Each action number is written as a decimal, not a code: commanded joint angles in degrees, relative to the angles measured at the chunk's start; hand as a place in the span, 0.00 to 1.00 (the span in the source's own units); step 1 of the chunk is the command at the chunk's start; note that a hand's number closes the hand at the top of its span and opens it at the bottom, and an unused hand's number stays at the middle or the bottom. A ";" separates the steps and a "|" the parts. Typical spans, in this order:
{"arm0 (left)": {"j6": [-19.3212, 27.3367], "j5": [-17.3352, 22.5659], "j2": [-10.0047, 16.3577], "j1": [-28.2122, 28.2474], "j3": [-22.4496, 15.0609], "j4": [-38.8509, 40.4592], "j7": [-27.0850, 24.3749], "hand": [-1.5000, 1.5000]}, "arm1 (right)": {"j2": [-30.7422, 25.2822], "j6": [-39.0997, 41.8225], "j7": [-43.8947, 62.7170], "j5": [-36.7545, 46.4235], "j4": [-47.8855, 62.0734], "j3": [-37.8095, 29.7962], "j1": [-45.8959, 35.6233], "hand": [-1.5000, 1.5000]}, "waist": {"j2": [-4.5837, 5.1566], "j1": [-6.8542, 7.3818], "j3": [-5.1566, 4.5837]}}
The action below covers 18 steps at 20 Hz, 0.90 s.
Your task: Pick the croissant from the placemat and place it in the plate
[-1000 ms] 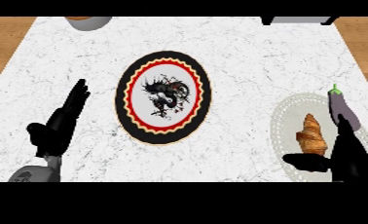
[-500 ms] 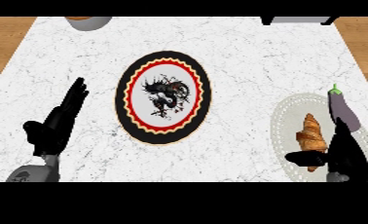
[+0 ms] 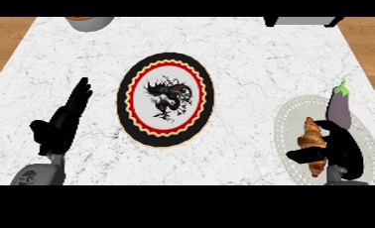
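It was a kitchen. A marble desk (image 3: 249,63) carried a decorated plate (image 3: 129,98), and a croissant (image 3: 313,135) and an eggplant (image 3: 340,109) lay on a pale placemat (image 3: 288,123). A bowl (image 3: 89,23) stood at the far edge.

A purple eggplant (image 3: 339,107) lies at right; a grey bowl (image 3: 90,23) sits far back left.

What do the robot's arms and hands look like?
The left forearm and right forearm are rounded and grey. The left hand and right hand are all black, with slim fingers and a thumb. No cables show.
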 commanded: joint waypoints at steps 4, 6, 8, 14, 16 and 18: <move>0.53 -1.58 -1.76 3.35 -0.31 -6.14 2.55 0.50 | 0.79 -0.98 -5.38 1.77 2.28 0.22 0.61 1.00 | 0.39 0.21 0.68; -0.72 -0.58 -1.23 3.54 0.21 -8.06 4.70 0.50 | 1.99 -3.99 -5.93 4.94 4.55 1.01 -1.01 1.00 | 0.41 0.34 0.69; 0.00 -1.34 -1.58 2.94 0.40 -5.32 2.68 0.50 | 1.99 -2.85 -8.80 5.66 -5.86 6.27 8.48 1.00 | 0.28 -0.33 0.65; -1.04 -0.38 -0.66 4.04 1.17 -6.44 3.78 0.50 | 3.00 -6.68 -9.71 20.26 -16.49 21.93 19.60 1.00 | 0.11 -0.57 0.62; -1.99 -0.24 0.68 3.12 2.98 -3.71 1.18 0.50 | 2.52 -7.60 -7.81 25.62 -23.00 24.76 20.69 1.00 | 0.17 -0.80 0.57; -2.12 -0.49 0.00 0.73 2.98 -1.23 0.90 0.50 | 1.71 -7.04 -6.74 28.73 -29.05 28.00 24.87 1.00 | 0.23 -1.06 0.57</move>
